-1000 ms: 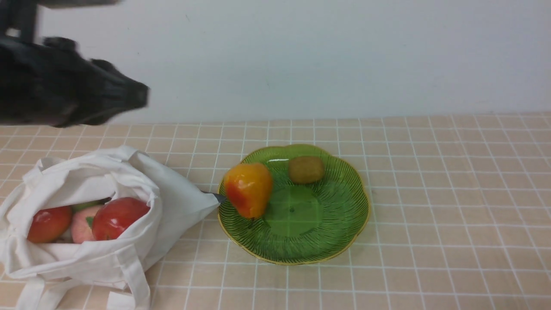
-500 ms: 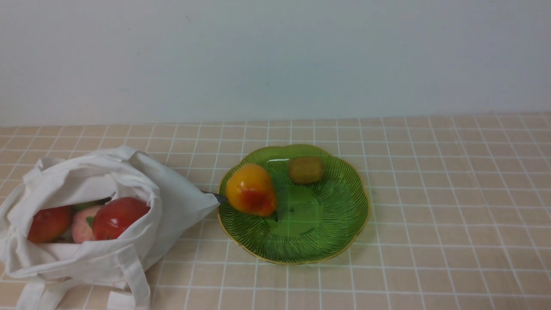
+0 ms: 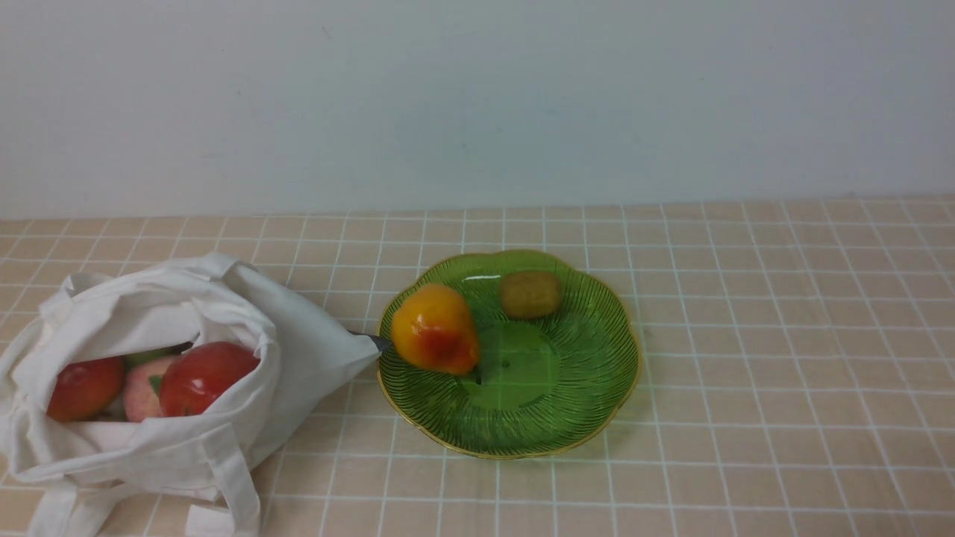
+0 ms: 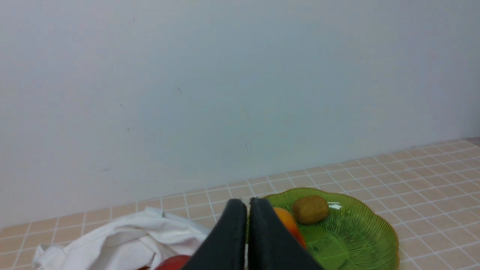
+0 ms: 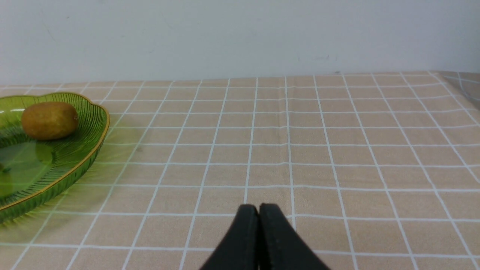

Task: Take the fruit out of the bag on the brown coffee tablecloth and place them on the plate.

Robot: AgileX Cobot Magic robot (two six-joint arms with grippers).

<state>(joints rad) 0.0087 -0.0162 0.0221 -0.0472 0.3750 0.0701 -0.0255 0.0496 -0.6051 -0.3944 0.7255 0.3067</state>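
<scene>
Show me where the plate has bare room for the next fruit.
Free: the plate, right and near half, bordered by the kiwi, the orange-yellow fruit and the rim. Crowded: left edge, where that fruit sits beside the bag.

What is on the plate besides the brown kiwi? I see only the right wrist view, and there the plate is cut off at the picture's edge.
Observer: An orange-yellow pear-shaped fruit also lies on the plate, on the side nearer the bag.
Operator: Is there fruit in the bag?
Observer: Yes. Red apples and a pale pink peach show in its opening.
Operator: And the left gripper, does it hold something?
Observer: No. The left gripper is shut, with nothing between its fingers. It shows only in the left wrist view, not in the front view.
</scene>
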